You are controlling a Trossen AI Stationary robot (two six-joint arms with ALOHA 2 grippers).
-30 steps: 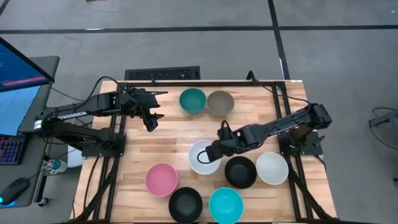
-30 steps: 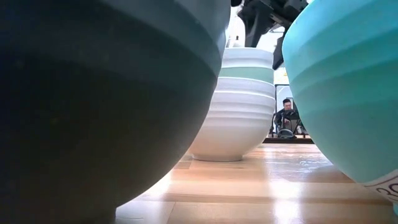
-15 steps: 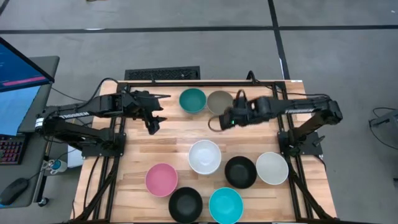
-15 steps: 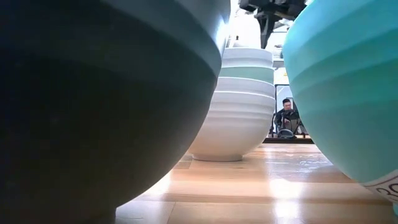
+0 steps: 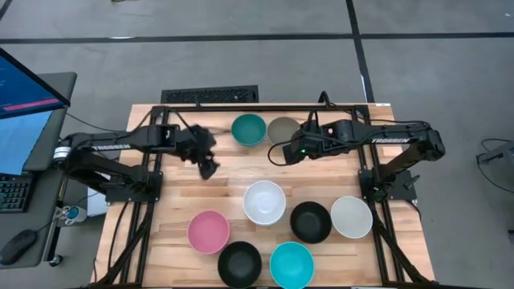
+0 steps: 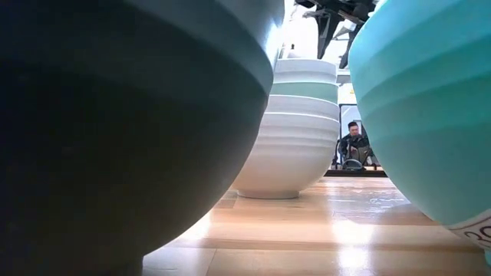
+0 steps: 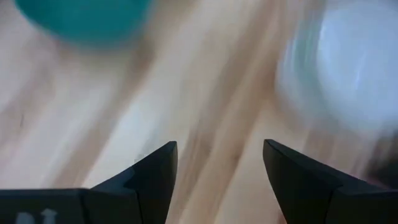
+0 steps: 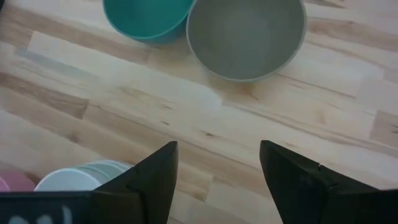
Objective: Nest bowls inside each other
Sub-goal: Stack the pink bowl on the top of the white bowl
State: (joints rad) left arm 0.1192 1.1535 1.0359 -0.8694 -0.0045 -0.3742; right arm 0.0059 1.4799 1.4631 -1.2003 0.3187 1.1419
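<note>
Now the right gripper [image 5: 291,150], fingers spread and empty, has left the white stack [image 5: 264,201] at centre and hovers by the grey bowl [image 5: 283,130], upper middle. The left gripper [image 5: 208,166], also spread, approaches.

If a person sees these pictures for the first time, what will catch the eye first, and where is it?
The coloured bowls scattered on the wooden table stand out first: a pink bowl, a black bowl and a cyan bowl along the near edge, and a white stack of bowls in the middle. Next come the two dark arms: the right gripper, open, hangs beside the taupe bowl at the far edge, and the left gripper, also open, is left of centre.
</note>
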